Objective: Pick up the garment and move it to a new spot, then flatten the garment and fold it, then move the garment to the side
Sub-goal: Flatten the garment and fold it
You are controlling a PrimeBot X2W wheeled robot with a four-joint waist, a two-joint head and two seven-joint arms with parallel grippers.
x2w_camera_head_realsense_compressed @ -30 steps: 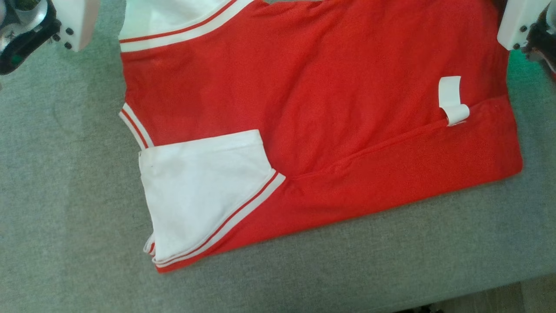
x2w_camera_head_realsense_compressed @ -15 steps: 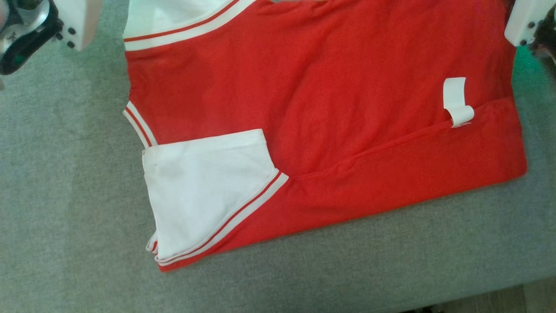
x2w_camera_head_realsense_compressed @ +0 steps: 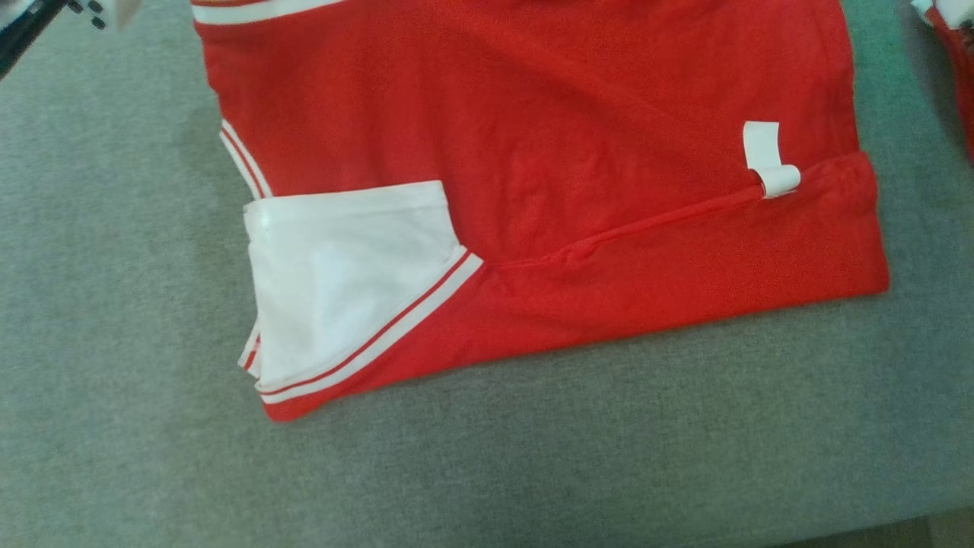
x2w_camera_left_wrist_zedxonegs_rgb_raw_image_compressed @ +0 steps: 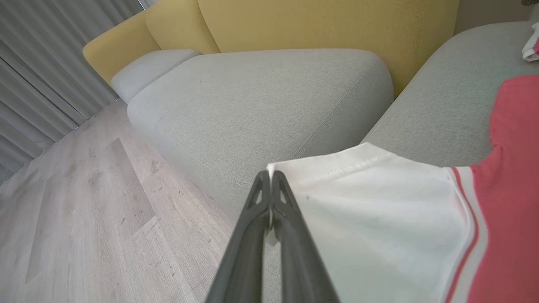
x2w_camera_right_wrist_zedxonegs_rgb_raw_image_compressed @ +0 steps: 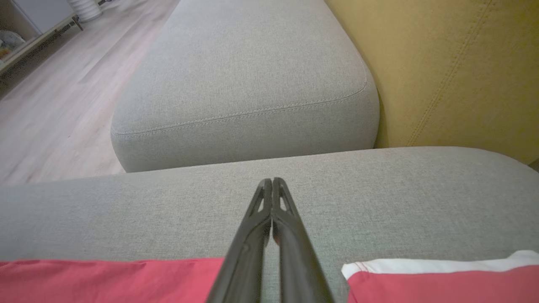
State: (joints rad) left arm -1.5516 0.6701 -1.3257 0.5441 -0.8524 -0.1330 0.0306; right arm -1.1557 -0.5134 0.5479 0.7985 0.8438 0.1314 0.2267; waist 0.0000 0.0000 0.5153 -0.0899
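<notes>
The garment (x2w_camera_head_realsense_compressed: 548,137), a red shirt with white sleeves, lies folded on the grey cushion (x2w_camera_head_realsense_compressed: 533,472). One white sleeve (x2w_camera_head_realsense_compressed: 342,274) with red-striped trim rests on its near left part, and a white label (x2w_camera_head_realsense_compressed: 763,152) curls near its right edge. My left gripper (x2w_camera_left_wrist_zedxonegs_rgb_raw_image_compressed: 270,174) is shut on the corner of the other white sleeve (x2w_camera_left_wrist_zedxonegs_rgb_raw_image_compressed: 379,219), a sliver of white cloth showing at its fingertips. My right gripper (x2w_camera_right_wrist_zedxonegs_rgb_raw_image_compressed: 271,182) is shut over bare grey cushion, with nothing showing between its tips. Red cloth (x2w_camera_right_wrist_zedxonegs_rgb_raw_image_compressed: 105,280) lies below it to the left.
A second red and white cloth (x2w_camera_head_realsense_compressed: 960,68) lies at the far right, and its white-edged hem (x2w_camera_right_wrist_zedxonegs_rgb_raw_image_compressed: 442,277) lies beside my right gripper. A neighbouring grey cushion (x2w_camera_left_wrist_zedxonegs_rgb_raw_image_compressed: 261,97) and yellow sofa back (x2w_camera_left_wrist_zedxonegs_rgb_raw_image_compressed: 316,25) lie beyond. Wooden floor (x2w_camera_left_wrist_zedxonegs_rgb_raw_image_compressed: 84,202) runs left of the sofa.
The whole head picture has shifted, so the camera moved; both wrists have slid almost out of its top corners. The right gripper has closed. The garment's near fold looks slightly more rumpled.
</notes>
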